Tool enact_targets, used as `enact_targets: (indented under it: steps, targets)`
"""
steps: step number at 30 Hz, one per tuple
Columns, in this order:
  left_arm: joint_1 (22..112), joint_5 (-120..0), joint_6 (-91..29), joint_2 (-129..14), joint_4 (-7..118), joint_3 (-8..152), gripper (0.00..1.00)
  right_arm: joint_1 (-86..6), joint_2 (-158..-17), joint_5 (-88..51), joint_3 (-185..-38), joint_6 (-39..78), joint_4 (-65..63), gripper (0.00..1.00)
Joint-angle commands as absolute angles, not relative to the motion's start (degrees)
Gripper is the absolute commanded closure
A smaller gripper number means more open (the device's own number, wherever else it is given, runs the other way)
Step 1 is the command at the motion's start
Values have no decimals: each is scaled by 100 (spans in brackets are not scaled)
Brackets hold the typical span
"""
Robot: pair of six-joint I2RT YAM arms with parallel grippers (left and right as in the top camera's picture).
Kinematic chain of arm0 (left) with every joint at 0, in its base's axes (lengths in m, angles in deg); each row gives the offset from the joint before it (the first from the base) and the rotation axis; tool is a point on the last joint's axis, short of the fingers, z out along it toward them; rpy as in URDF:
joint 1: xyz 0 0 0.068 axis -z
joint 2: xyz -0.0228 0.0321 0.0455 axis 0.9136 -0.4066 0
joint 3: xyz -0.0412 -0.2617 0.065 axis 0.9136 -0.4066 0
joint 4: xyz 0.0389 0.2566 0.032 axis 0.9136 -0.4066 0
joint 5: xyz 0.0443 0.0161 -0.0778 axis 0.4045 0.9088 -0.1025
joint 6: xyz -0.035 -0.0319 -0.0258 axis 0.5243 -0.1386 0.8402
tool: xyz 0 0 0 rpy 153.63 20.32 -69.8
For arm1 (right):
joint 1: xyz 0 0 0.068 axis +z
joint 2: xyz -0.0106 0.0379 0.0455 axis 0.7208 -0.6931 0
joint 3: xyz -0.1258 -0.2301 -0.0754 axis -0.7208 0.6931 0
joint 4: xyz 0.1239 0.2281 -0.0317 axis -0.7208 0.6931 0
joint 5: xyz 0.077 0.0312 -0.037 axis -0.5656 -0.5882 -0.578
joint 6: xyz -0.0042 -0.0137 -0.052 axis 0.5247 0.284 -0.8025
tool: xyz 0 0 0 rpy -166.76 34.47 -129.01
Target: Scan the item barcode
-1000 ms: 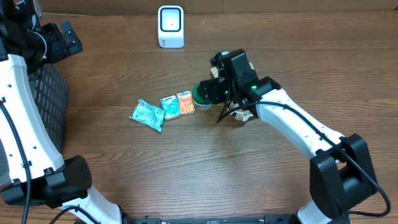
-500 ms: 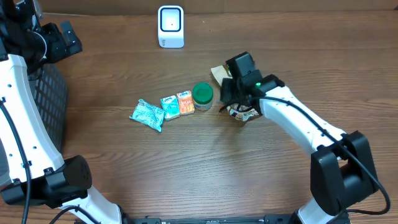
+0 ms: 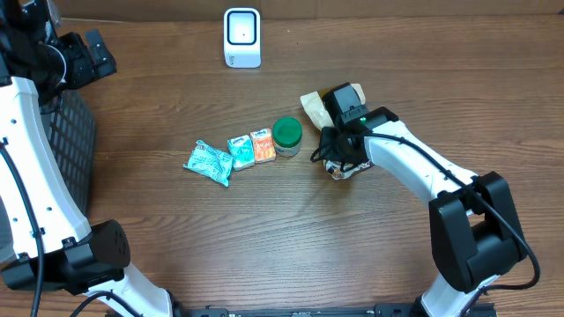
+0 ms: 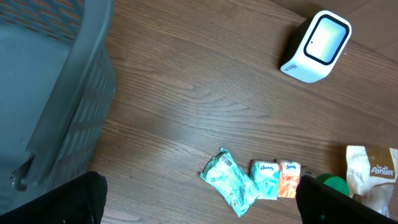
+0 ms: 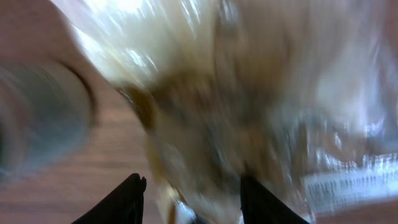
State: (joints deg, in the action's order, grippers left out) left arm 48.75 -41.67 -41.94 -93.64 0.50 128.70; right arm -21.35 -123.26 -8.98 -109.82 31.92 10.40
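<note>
A pale snack bag [image 3: 312, 105] with brown contents lies right of centre. My right gripper [image 3: 340, 151] is down on its middle. In the blurred right wrist view the bag [image 5: 249, 93] fills the space between the two fingers of the right gripper [image 5: 193, 183], which is closing on it. A white barcode label [image 5: 348, 186] shows at the bag's right edge. The white scanner [image 3: 241, 37] stands at the back of the table, also in the left wrist view [image 4: 315, 45]. My left gripper [image 4: 199, 205] hangs high and open, holding nothing.
A row of small items lies left of the bag: a teal packet [image 3: 208, 162], a teal tissue pack [image 3: 241, 151], an orange tissue pack [image 3: 263, 145] and a green-lidded jar [image 3: 286, 135]. A dark mesh basket [image 3: 75, 150] stands at the left edge.
My right gripper moved from over the green-lidded jar rightward and down onto the snack bag, its jaws narrowing around it. The left arm has not moved.
</note>
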Motion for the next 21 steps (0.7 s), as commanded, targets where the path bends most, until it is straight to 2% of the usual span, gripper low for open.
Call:
enact_targets:
  steps: [1,6,11,14,16,21]
  targets:
    - [4877,-4228,-4303,-9353,54,12896,0,-2233,-12383,-631,-10930,3058,1446,52]
    - [4877,-4228,-4303,-9353,54,12896,1,-2465,-12380,84,-10930,3058,1752,52]
    - [4877,-4228,-4303,-9353,54,12896,1,-2775,-12339,-89,-11339,3056,1951,51]
    - [4877,-4228,-4303,-9353,54,12896,0,-3044,-12332,-87,-11728,3058,1990,41]
    - [4877,-4228,-4303,-9353,54,12896,1,-3258,-12332,-115,-11876,3119,1833,38]
    - [4877,-4228,-4301,-9353,54,12896,0,-3551,-12334,-852,-11907,3281,948,38]
